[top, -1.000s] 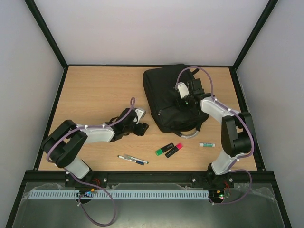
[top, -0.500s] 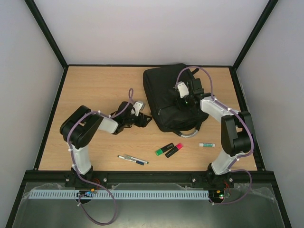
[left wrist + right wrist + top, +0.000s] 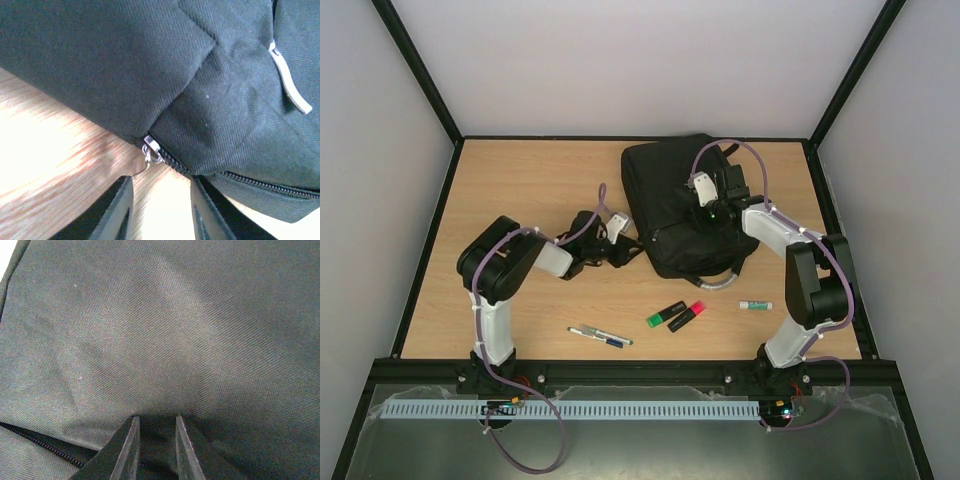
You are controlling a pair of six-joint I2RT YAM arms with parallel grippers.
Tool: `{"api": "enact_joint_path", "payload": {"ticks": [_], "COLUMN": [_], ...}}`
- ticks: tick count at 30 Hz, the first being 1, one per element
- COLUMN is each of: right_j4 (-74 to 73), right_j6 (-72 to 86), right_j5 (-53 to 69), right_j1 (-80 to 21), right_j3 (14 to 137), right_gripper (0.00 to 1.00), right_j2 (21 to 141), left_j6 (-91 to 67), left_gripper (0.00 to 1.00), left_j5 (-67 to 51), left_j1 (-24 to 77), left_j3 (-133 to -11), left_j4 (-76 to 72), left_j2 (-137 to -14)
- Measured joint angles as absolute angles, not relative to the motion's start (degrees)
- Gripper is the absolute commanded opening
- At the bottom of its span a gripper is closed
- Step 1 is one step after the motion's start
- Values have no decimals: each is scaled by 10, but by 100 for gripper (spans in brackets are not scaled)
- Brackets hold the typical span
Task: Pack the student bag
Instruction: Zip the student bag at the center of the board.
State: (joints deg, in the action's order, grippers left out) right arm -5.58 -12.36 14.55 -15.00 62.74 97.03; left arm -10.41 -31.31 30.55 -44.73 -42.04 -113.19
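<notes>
Elbow [image 3: 506, 258] bent, left tool [image 3: 160, 189] beside student bag [image 3: 100, 60]

a: what's the student bag [image 3: 100, 60] made of, from where you sit?
b: i see black woven cloth with a fine diagonal twill, matt and slightly rough. its zip pull [image 3: 151, 148] is bright metal, shiny.
a: and the table [image 3: 45, 150]?
b: pale wood grain, smooth, with a soft sheen where the light hits it. my left gripper [image 3: 160, 184] looks like matt black plastic with smooth faces.
</notes>
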Motion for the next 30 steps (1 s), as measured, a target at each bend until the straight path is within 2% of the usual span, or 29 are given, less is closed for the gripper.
{"api": "enact_joint_path", "payload": {"ticks": [6, 10, 15, 24, 25, 27, 30], "right_j4": [-56, -56, -56, -56, -56, -56, -56], "right_j6": [-124, -124, -124, -124, -124, -124, -124], "right_j5": [145, 146, 148, 151, 151, 152, 152], "right_j1": [-150, -149, -148, -147, -146, -146, -146], "right_j3": [627, 627, 627, 627, 627, 627, 627], "right_gripper": [20, 20, 19, 19, 19, 19, 19], "right_j2": [970, 971, 971, 972, 972, 972, 973], "left_j6": [-102, -100, -97, -94, -94, -94, -91], "left_gripper": [17, 14, 3, 2, 4, 21, 34], "left_j5": [-313, -308, -298, -262, -261, -258, -246], "left_j1": [306, 305, 305, 305, 305, 305, 305], "left_j3": [-432, -430, -430, -433, -433, -433, -433], "left_j4": [-422, -424, -424, -407, -407, -407, -404], "left_j2": [-1119, -1114, -1113, -1113, -1113, -1113, -1113]}}
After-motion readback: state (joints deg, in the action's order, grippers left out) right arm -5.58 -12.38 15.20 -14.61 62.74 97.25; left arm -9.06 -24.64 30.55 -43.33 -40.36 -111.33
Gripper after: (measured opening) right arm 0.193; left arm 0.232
